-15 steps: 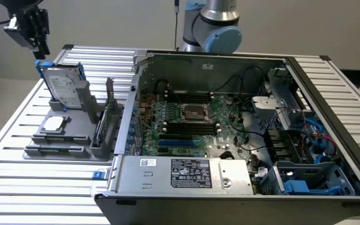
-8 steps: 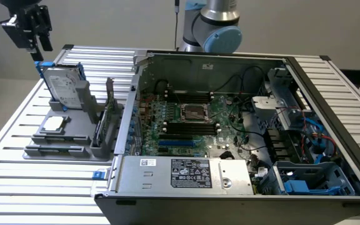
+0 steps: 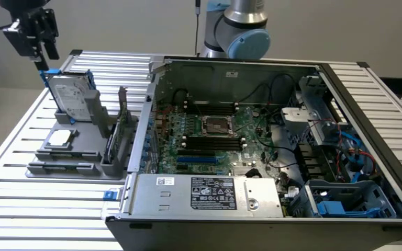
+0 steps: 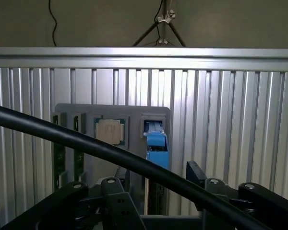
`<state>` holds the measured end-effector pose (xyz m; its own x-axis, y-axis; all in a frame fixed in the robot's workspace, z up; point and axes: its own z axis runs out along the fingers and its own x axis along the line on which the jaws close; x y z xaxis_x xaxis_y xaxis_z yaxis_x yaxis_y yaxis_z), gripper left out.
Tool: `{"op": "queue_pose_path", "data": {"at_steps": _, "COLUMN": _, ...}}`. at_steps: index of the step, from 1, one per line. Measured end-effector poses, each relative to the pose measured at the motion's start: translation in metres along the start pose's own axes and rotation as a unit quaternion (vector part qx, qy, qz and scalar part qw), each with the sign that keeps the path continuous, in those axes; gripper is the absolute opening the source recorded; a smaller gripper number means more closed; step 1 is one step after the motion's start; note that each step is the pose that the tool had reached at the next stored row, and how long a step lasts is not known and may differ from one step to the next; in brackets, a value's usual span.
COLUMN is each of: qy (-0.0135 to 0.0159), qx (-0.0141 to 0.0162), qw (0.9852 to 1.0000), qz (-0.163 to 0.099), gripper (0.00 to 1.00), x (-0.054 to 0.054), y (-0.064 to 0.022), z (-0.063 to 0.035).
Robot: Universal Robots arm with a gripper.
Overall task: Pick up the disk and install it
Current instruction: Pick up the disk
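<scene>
Silver arm [image 3: 246,11] with pale-blue joint cap [image 3: 250,45], black pincer [image 3: 44,58] and cable [image 4: 110,152].

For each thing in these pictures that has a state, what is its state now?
disk: upright in the grey holder, not gripped.
gripper: open, above the disk, holding nothing.
chip: lying flat in its recess on the holder.
cards: upright in the holder's slots.
computer case: lying on its side, open, board exposed.
</scene>
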<state>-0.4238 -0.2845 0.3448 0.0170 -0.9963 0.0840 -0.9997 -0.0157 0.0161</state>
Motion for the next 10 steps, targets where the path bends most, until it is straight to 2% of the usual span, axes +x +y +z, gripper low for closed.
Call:
{"op": "queue_pose_path", "data": {"at_steps": 5, "qy": 0.0019, "qx": 0.0002, "qw": 1.0, "qz": -0.004, "gripper": 0.6, "x": 0.0, "y": -0.0002, "z": 0.0086}}
{"op": "queue_pose_path", "data": {"at_steps": 10, "qy": 0.0021, "qx": 0.0008, "qw": 0.9999, "qz": -0.01, "gripper": 0.6, "x": -0.001, "y": -0.0003, "z": 0.0177}}
